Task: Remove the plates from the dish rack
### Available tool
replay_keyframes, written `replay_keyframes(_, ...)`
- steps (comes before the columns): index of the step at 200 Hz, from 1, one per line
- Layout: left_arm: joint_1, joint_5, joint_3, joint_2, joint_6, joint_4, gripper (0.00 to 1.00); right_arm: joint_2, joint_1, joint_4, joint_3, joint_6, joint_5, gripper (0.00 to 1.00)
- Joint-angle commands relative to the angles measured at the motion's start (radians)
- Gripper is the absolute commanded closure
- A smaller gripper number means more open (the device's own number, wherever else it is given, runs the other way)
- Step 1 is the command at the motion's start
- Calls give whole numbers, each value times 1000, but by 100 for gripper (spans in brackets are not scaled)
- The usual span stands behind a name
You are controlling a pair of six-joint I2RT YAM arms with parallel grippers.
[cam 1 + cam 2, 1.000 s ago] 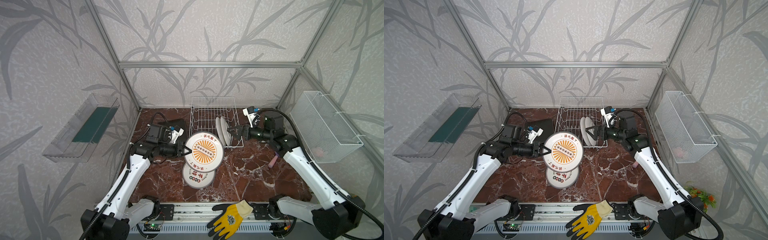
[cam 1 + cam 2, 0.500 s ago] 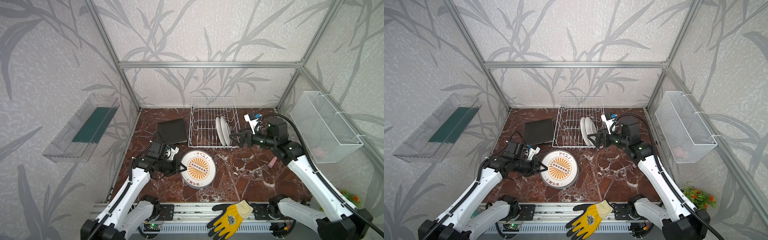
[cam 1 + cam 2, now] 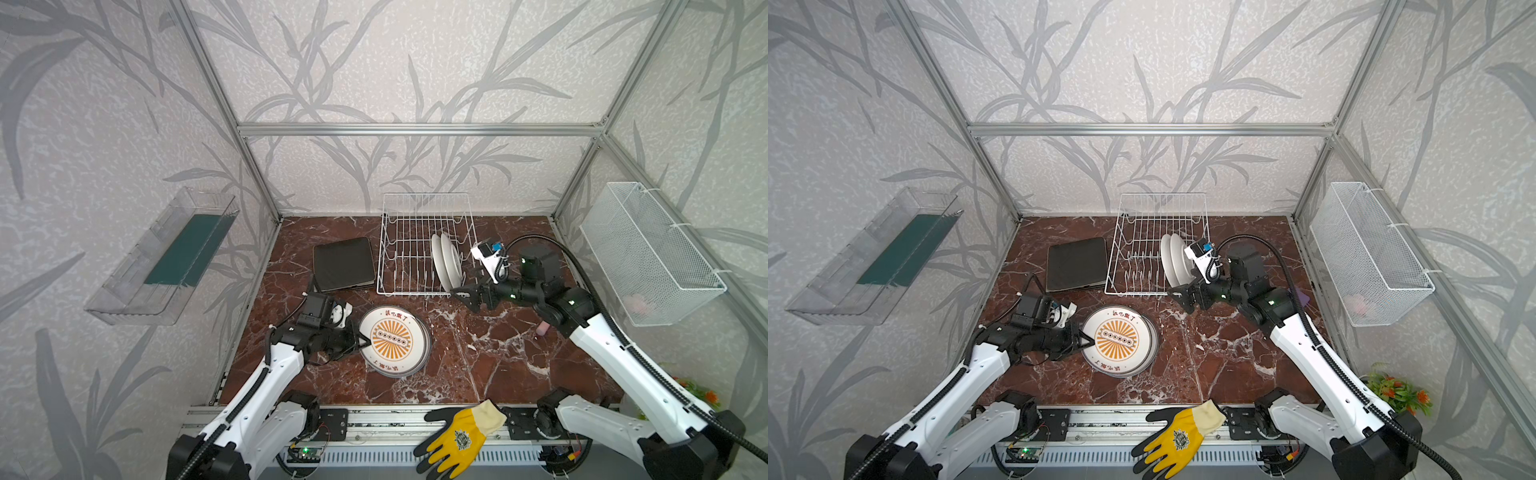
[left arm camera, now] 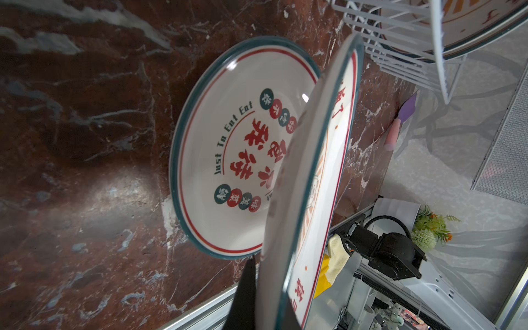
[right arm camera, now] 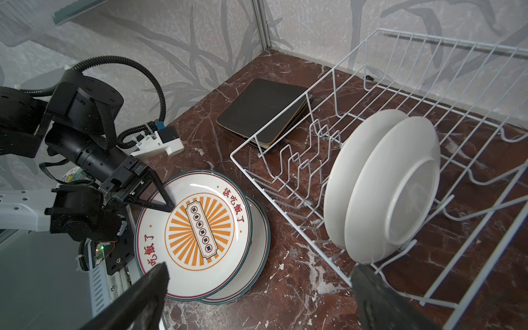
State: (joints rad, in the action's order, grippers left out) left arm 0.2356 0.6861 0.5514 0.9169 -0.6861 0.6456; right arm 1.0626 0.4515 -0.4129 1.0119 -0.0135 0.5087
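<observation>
left gripper (image 3: 365,341): pinches sunburst plate (image 3: 392,340) rim, now lowered over lying plate (image 5: 258,245), lower centre | right gripper (image 3: 463,298): spread wide beside dish rack (image 3: 409,232)

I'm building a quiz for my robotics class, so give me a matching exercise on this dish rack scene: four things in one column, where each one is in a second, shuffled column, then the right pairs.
Things
1. sunburst plate
2. square plates
3. round white plates
4. yellow glove

Places
A. standing on edge in the dish rack
B. lying on the front rail
C. pinched at its rim by the left tool, over a second plate
D. stacked flat on the table, beside the rack

Pairs: 1-C, 2-D, 3-A, 4-B
</observation>
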Motion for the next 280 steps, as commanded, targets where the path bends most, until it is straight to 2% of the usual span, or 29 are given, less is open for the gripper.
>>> replay_keyframes(1, -2, 20, -18, -8, -52, -103, 100, 5, 7, 19, 0, 2, -26, 1)
replay_keyframes(60, -1, 56, -69, 62, -76, -224, 100, 10, 10, 35, -1, -15, -69, 1)
replay_keyframes(99, -2, 69, -74, 109, -74, -243, 100, 13, 10, 59, -6, -27, -83, 1)
replay_keyframes(137, -1, 67, -73, 117, -72, -239, 92, 25, 10, 66, -3, -35, -91, 1)
replay_keyframes(191, -1, 47, -62, 120, -66, -205, 76, 28, 10, 65, 4, -39, -95, 1)
replay_keyframes(241, -1, 21, -50, 132, -62, -171, 57, 22, 9, 57, 3, -37, -99, 1)
replay_keyframes(280, -1, -36, -4, 112, -43, -83, 36, 25, 10, 60, 9, -48, -99, 1)
